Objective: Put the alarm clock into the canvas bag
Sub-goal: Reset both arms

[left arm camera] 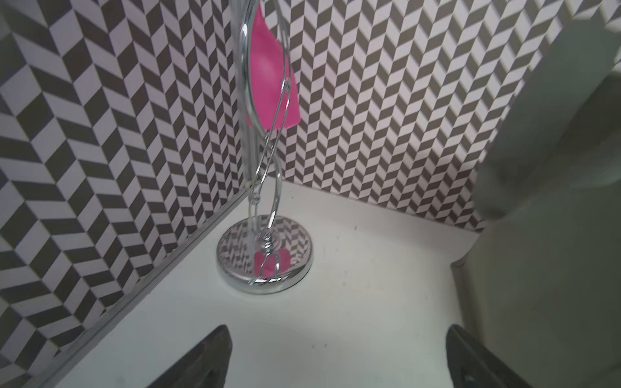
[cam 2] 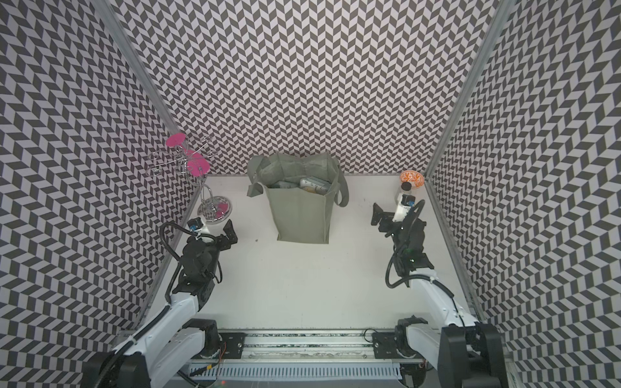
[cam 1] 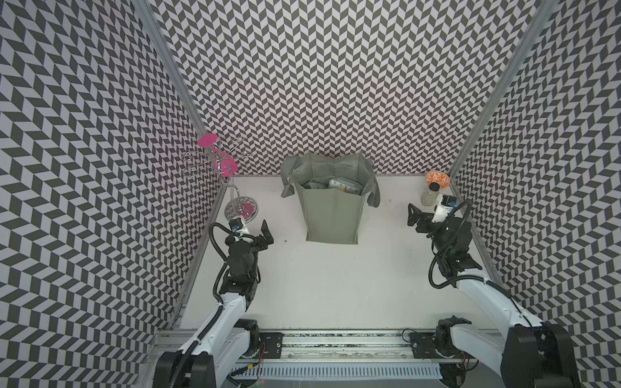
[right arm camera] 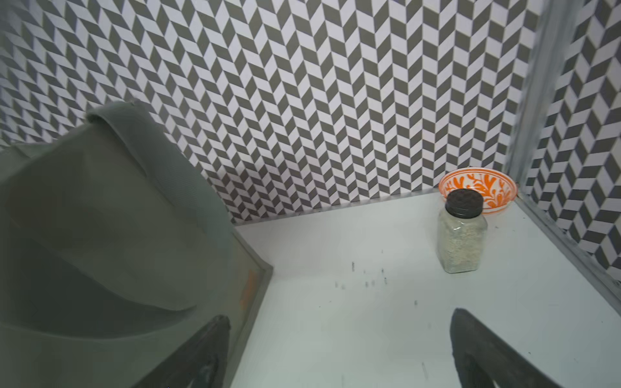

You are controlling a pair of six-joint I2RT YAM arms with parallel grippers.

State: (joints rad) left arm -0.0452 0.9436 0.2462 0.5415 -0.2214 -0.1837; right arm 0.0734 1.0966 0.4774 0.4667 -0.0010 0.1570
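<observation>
Far-left corner: chrome stand (cam 1: pixel 240 209) w/ pink discs on top, round base flat on the table (cam 1: pixel 336 285), close to the side wall. In the left wrist view the stand (left arm camera: pixel 265 258) mirrors the chevron wall in its base. Just in front of it the left gripper (cam 1: pixel 267 235) hovers over the table, jaws spread wide, nothing btwn them. The left wrist view (left arm camera: pixel 336 362) shows only bare table there. It's clear of both stand and bag. Centre, near the back wall: bag (cam 1: pixel 331 215) stands upright, mouth open, a handle flopped over each side. The clock (cam 1: pixel 342 184) is inside the bag. Its white face w/ numerals shows in the mouth toward the right side, in both top views (clock (cam 2: pixel 314 185)). A pale item lies next to it, can't tell what. Right of the bag, the right gripper (cam 1: pixel 412 216) is also wide open & empty, off the table, fingers aimed at the back wall, not touching the bag. In the right wrist view (right arm camera: pixel 336 356) the bag (right arm camera: pixel 100 218) sits by one finger. Far-right corner: jar (cam 1: pixel 430 195) w/ dark lid & pale grainy fill, upright, and an orange-patterned bowl (cam 1: pixel 438 179) just behind it, tucked into the corner.
</observation>
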